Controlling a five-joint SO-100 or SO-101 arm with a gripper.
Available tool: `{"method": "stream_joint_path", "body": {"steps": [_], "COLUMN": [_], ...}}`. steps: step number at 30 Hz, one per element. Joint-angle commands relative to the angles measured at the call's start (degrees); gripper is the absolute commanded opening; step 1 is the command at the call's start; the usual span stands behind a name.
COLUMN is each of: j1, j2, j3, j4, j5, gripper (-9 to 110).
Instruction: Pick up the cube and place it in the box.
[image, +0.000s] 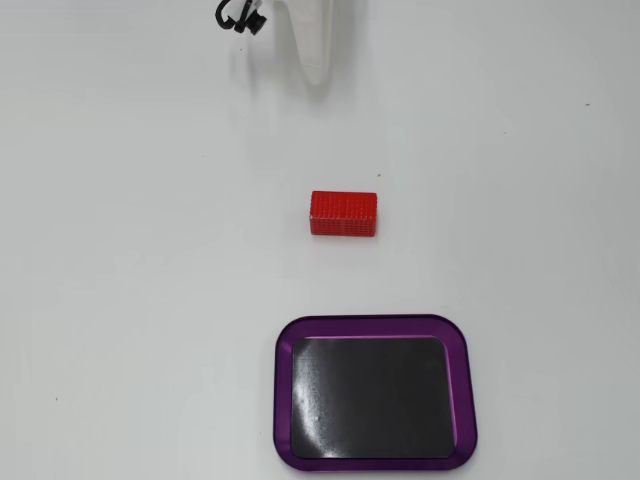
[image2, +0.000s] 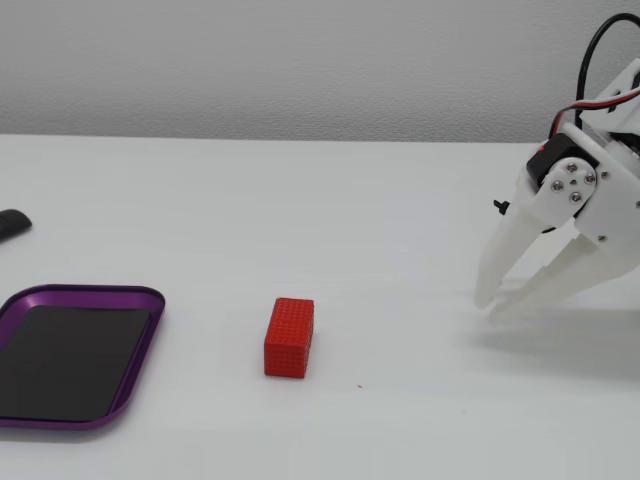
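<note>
The cube (image: 343, 214) is a small red block with a dotted texture, lying on the white table. In a fixed view (image2: 289, 337) it lies in the middle foreground. The box (image: 375, 326) is a shallow purple-rimmed tray with a black bottom, empty, below the cube in one view and at the left edge (image2: 80, 294) in the other. My white gripper (image2: 490, 308) hangs at the right, tips just above the table, well apart from the cube. Its jaws meet at the tips and hold nothing. In a fixed view it enters from the top edge (image: 316, 74).
A small black object (image2: 10, 225) lies at the far left edge of the table. Black and red cables (image: 240, 17) run along the arm. A pale grey wall stands behind the table.
</note>
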Motion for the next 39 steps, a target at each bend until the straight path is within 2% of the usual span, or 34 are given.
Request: {"method": "stream_joint_path", "body": {"steps": [1,7,10,13,18,24,31,39], "j1": [0.26,0.26,0.79,3.34,3.25,3.25,3.69,6.42], "j2": [5.01,5.01,4.83,4.48,-0.62,-26.37,-58.45,-76.99], "j3": [0.0,0.0,-0.62,-7.03,-19.95,-33.93,-60.21,-74.44], "j4": [-0.44,-0.7,-6.24,-11.25,-11.78,-8.61,5.19,9.58], "j5": [-0.18,-0.26,-0.44,-2.55,-8.61,-11.69,-10.2,-4.57], "gripper": [0,0,0,0,2,5,7,12]}}
